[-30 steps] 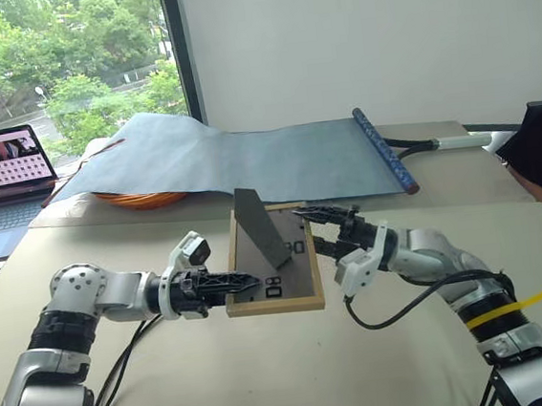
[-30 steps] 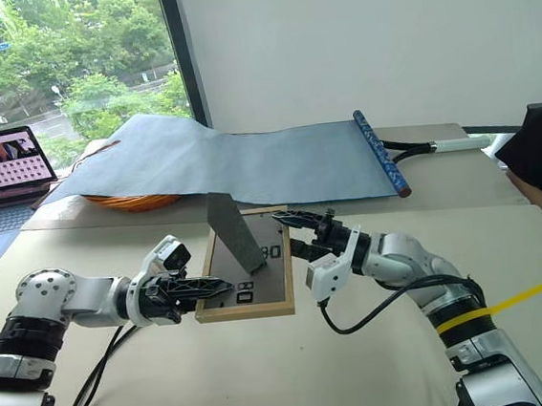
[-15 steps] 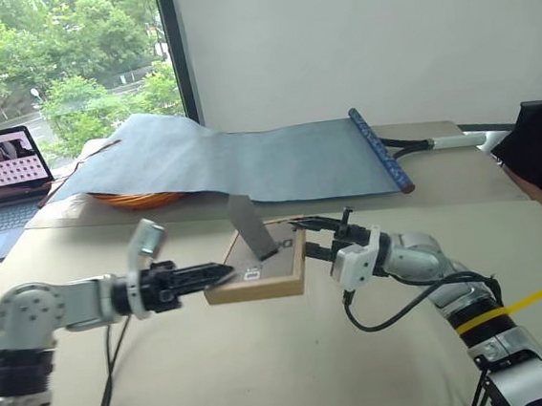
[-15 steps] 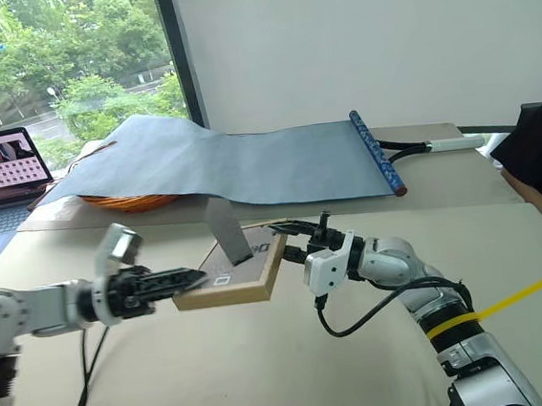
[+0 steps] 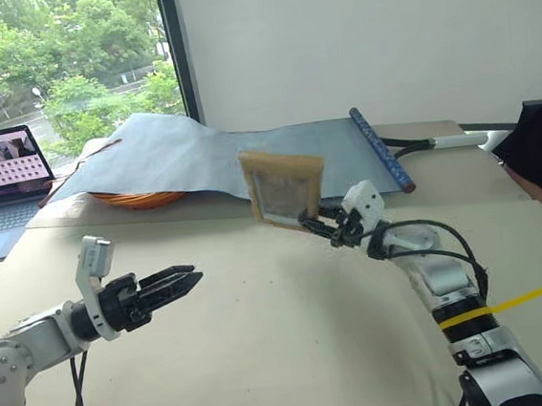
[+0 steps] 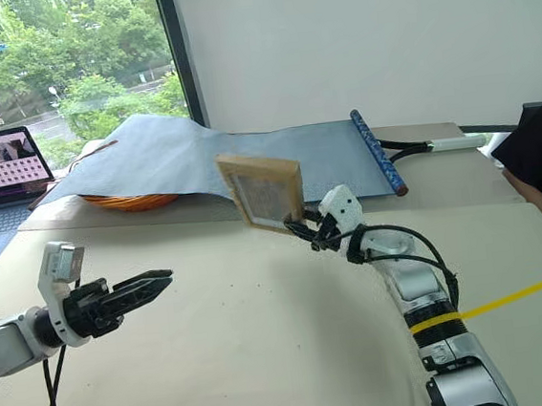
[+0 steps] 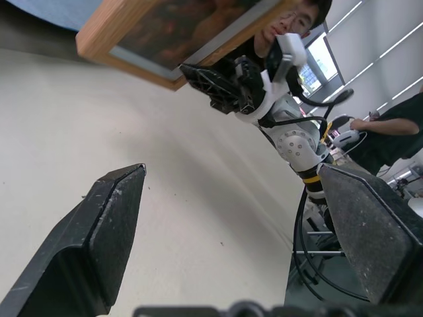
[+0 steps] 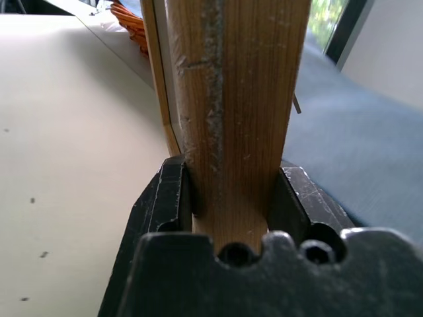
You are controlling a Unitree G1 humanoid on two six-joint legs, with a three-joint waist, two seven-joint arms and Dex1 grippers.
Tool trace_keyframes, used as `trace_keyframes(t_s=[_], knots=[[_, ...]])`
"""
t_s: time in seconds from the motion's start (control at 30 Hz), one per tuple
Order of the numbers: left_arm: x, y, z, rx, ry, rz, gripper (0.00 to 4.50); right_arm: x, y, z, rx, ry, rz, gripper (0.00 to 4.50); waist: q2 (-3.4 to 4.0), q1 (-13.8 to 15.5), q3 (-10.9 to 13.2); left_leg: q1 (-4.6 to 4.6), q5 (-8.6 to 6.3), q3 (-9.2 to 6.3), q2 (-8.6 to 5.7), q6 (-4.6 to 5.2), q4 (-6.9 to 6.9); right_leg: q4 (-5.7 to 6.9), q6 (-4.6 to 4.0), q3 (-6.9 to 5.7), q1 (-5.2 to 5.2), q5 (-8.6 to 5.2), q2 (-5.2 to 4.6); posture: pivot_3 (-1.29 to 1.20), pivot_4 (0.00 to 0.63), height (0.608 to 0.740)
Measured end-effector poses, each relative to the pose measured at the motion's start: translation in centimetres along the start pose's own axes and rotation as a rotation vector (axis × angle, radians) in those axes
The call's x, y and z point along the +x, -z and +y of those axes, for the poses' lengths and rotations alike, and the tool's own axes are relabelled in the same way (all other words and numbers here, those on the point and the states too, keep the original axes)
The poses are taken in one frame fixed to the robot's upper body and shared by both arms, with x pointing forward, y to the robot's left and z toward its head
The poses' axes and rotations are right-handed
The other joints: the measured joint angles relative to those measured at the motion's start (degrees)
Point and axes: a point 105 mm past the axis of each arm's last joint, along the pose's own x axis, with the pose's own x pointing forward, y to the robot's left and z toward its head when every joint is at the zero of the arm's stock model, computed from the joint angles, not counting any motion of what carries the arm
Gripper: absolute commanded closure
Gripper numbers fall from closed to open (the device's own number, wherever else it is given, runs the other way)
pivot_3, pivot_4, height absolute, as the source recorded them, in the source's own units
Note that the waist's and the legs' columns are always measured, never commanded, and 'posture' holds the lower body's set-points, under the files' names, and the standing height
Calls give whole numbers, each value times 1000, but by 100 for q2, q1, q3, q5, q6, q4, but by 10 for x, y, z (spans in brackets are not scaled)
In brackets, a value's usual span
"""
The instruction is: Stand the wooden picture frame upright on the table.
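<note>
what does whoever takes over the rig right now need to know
Right gripper: shut on the small light-wood picture frame, pinching its lower right edge.
Left gripper: open, empty, off to the left, apart from the frame.
Frame: raised upright, picture toward the robot, over the far part of the beige table; whether its bottom touches cannot be told.
Left: set it down on its stand, release.
</note>
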Motion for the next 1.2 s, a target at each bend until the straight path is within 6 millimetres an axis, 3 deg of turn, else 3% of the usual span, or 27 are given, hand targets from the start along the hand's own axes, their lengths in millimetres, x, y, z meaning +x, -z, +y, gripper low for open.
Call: trace_keyframes(t_s=[0.33,0.53,0.8,0.87,1.07,1.1,1.2], knots=[[4,8,-2,24,11,30,0,-9,32,8,444,-18,185,3178,0,-23,0,0,0,0,0,1,-4,-1,-2,0,-5,-3,0,0,150,684],[8,12,1,56,-7,58,0,-10,38,30,528,-86,199,3178,0,-52,0,1,-1,0,0,1,-5,-1,0,0,-2,-5,0,0,150,684],[11,15,4,83,-15,77,0,-11,43,39,504,-88,227,3178,1,-87,0,2,-1,0,0,1,-6,-1,0,0,-2,-7,0,0,150,684],[14,13,4,100,-10,82,0,-11,43,39,495,-81,226,2178,0,-89,0,3,-1,0,0,1,-5,-1,0,0,-2,-7,0,0,150,684],[16,13,12,148,-42,100,0,-25,39,31,511,-47,204,260,2,-71,1,-2,-1,0,0,1,-6,-2,2,0,-3,-8,0,0,150,684],[16,11,15,168,-59,97,0,-33,35,24,499,-25,189,49,2,-64,1,-2,-1,0,0,1,-6,-4,2,0,-2,-8,0,0,150,684],[18,6,26,264,-140,39,0,-66,29,12,479,48,163,49,1,-28,1,0,-3,0,0,4,-9,-8,1,0,1,-9,0,0,150,684]])
